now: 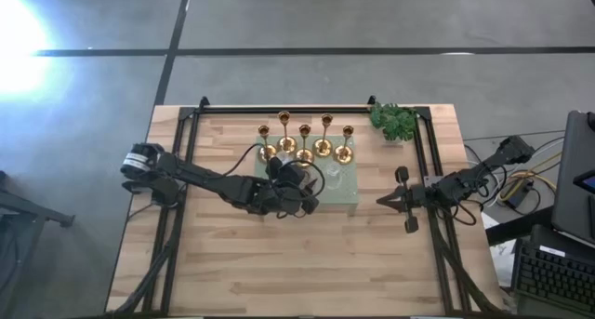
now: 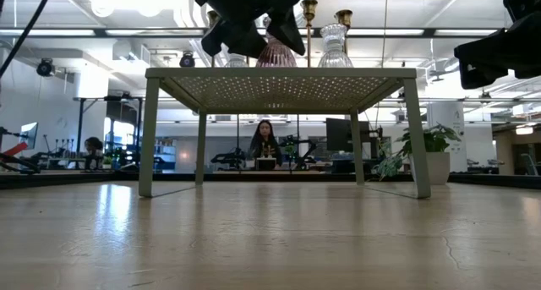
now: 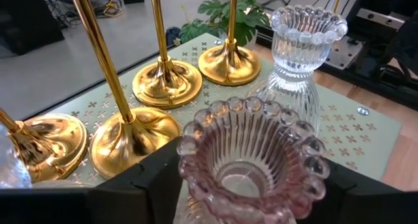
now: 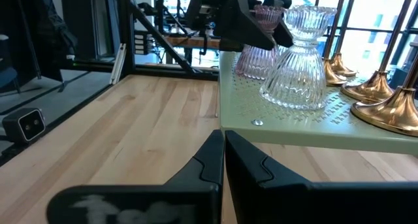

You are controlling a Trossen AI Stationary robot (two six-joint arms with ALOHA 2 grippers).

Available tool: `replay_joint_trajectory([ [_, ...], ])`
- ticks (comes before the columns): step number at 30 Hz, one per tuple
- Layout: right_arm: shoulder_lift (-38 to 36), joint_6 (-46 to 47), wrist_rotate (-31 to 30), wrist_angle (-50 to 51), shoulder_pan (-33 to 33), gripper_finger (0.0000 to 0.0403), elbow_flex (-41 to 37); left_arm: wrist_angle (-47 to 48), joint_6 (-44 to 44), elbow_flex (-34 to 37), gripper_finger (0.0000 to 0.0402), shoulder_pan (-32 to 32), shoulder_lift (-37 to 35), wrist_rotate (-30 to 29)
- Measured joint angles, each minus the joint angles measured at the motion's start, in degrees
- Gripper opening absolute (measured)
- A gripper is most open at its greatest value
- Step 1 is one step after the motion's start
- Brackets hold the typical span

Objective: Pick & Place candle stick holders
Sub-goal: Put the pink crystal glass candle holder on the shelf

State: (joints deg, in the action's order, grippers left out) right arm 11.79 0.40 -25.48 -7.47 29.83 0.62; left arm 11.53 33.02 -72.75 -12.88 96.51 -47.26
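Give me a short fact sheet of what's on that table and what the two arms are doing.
Stand: pale green perforated tray on legs, on a wooden table
On the tray: five brass candle holders in a row, two clear glass holders, a pink glass holder
Left tool: around the pink holder, jaws either side of it, apart
Right tool: shut, empty, beside the tray
Extra: green sprig at the far corner

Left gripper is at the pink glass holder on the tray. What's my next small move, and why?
Probably lift the left gripper straight up and clear. The pink glass holder stands on the green tray between open fingers, with a clear glass holder close beside it.
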Motion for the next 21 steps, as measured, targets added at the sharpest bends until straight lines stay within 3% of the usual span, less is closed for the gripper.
replay_joint_trajectory([
  [8, 0.0, 0.0, -0.02, -0.02, 0.01, 0.0009, 0.0, -0.11, -0.16, -0.09, 0.0277, 0.04, 0.0, -0.29],
  [21, 0.0, 0.0, 0.01, 0.01, -0.01, 0.0009, 0.0, 4.14, 0.89, -1.51, 0.0282, -0.73, -2.08, -0.62],
])
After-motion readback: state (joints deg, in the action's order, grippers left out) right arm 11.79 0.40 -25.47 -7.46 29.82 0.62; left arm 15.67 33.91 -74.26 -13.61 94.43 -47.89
